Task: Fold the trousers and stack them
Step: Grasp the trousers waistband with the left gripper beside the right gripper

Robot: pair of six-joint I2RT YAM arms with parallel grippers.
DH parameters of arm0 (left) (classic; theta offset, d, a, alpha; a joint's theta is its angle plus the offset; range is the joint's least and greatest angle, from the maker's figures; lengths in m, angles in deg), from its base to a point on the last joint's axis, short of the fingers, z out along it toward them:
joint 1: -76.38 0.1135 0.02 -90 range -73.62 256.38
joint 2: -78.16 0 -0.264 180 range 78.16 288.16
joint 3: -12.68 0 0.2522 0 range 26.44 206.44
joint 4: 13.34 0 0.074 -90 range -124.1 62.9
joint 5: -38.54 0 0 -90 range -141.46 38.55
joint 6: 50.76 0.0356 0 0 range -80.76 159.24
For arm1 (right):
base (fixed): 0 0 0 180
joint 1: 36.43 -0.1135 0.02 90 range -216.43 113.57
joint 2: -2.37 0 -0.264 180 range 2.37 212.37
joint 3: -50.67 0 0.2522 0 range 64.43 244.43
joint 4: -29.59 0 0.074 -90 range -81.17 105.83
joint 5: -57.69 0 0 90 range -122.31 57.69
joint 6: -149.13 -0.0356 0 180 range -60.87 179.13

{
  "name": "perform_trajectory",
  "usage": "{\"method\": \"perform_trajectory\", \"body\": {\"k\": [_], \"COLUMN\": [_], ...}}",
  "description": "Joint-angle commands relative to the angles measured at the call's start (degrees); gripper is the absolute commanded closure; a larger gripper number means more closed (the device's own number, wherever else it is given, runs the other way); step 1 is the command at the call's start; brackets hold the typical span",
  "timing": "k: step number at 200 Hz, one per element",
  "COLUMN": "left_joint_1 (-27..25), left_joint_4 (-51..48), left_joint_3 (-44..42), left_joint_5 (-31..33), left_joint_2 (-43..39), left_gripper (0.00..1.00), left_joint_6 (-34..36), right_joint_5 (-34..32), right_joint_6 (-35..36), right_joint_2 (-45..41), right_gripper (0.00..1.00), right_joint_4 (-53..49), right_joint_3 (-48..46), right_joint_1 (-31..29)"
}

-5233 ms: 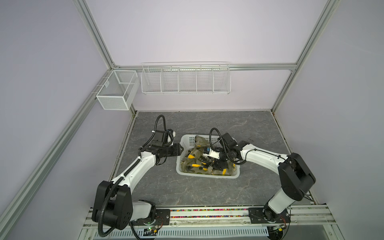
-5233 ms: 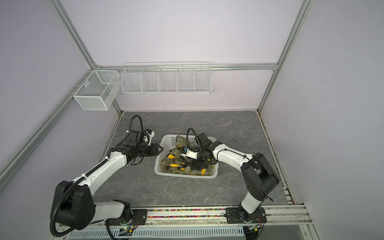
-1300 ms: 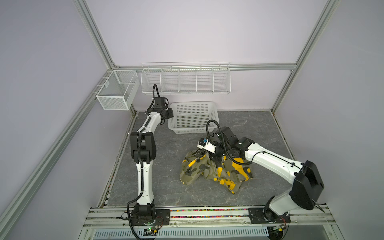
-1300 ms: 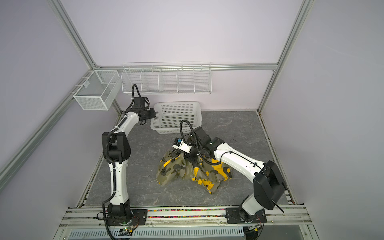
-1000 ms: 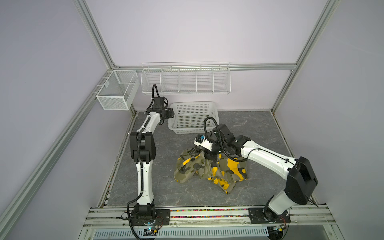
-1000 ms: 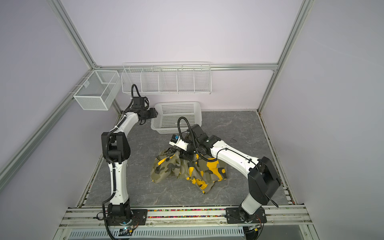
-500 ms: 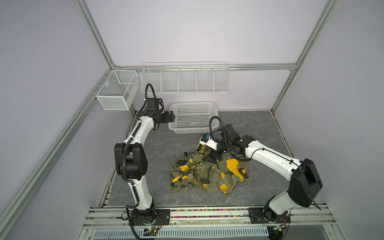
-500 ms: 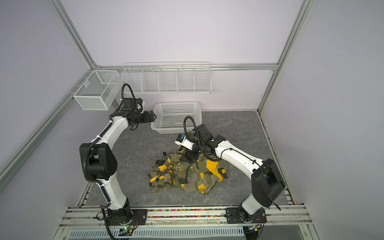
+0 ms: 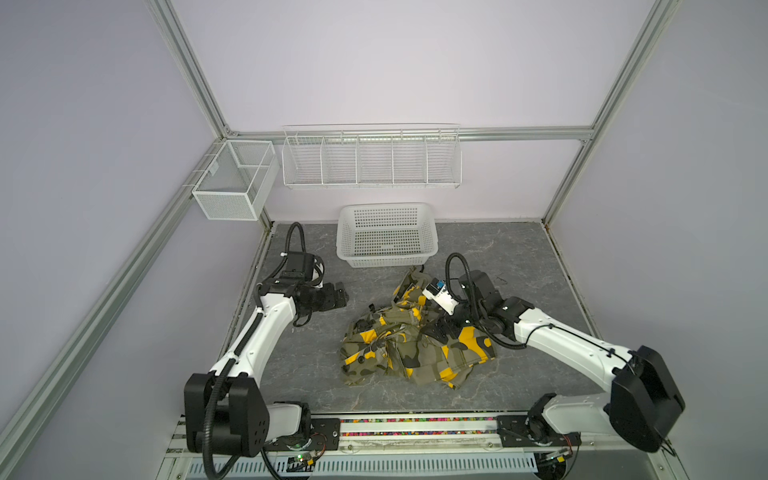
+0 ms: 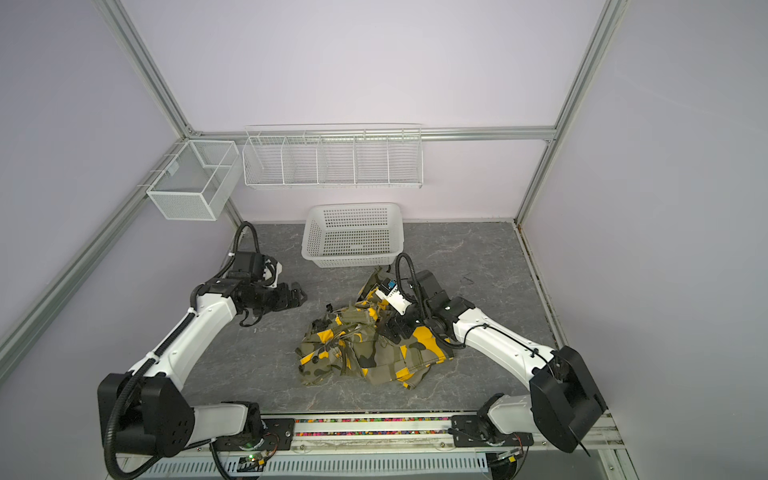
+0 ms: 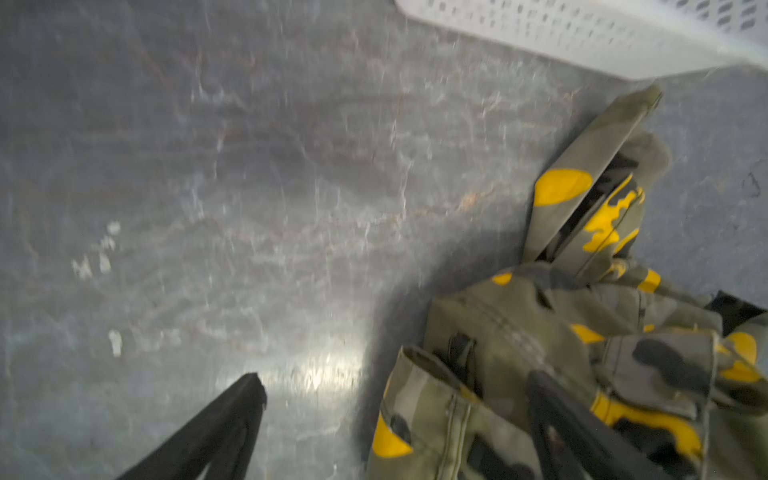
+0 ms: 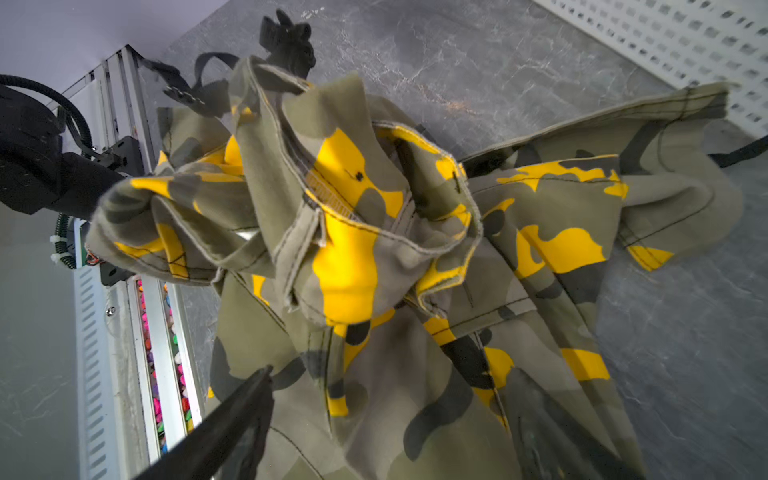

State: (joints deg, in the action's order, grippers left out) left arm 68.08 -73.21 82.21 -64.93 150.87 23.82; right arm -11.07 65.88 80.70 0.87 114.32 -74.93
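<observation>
On the table (image 9: pixel 511 249), trousers (image 9: pixel 415 353) lie crumpled, seemingly unheld.

The trousers (image 9: pixel 415 353) are matt woven cloth, the basket (image 9: pixel 374 261) perforated smooth plastic, the surface (image 9: pixel 307 365) stone-patterned, faintly glossy.

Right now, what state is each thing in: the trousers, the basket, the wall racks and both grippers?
trousers: unfolded, a crumpled heap on the table.
basket: upright, empty, by the back wall.
left gripper: open, holding nothing, beside the trousers.
right gripper: open, over the trousers, not gripping them.
wire rack: empty.
mesh box: empty.
</observation>
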Motion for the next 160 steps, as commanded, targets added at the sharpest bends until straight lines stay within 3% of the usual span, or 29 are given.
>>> {"method": "perform_trajectory", "body": {"k": [1, 45, 56, 69, 100, 106, 160], "left_joint_1": [-0.5, -5.2, -5.2, -5.2, -5.2, -5.2, -5.5], "left_joint_4": [-4.3, -1.0, -2.1, -1.4, 2.0, 2.5, 16.5], "left_joint_3": [-6.6, -14.4, -15.8, -19.1, -23.8, -24.3, -30.8], "left_joint_5": [-2.6, -2.0, -2.0, -2.0, -3.5, -4.2, -13.3], "left_joint_2": [-5.8, -13.3, -12.5, -12.5, -17.2, -17.6, -14.3], "left_gripper": [0.04, 0.05, 0.06, 0.07, 0.08, 0.09, 0.20], "left_joint_6": [-7.7, -18.8, -20.6, -22.8, -26.3, -26.7, -28.9], "right_joint_5": [-1.4, -1.2, -1.4, -1.3, -1.1, -1.3, -0.7], "right_joint_6": [-3.7, -5.8, -6.1, -7.4, -10.1, -10.3, -10.4], "right_joint_2": [3.8, 13.1, 15.0, 17.3, 20.1, 20.2, 19.3], "right_gripper": [0.11, 0.14, 0.23, 0.43, 0.79, 0.82, 0.89], "right_joint_4": [8.7, 16.7, 18.8, 21.6, 24.7, 24.8, 24.7], "right_joint_3": [0.1, 6.5, 7.4, 8.7, 10.5, 10.6, 9.3], "right_joint_1": [-1.8, -3.2, -3.2, -3.0, -2.5, -2.4, -0.3]}}
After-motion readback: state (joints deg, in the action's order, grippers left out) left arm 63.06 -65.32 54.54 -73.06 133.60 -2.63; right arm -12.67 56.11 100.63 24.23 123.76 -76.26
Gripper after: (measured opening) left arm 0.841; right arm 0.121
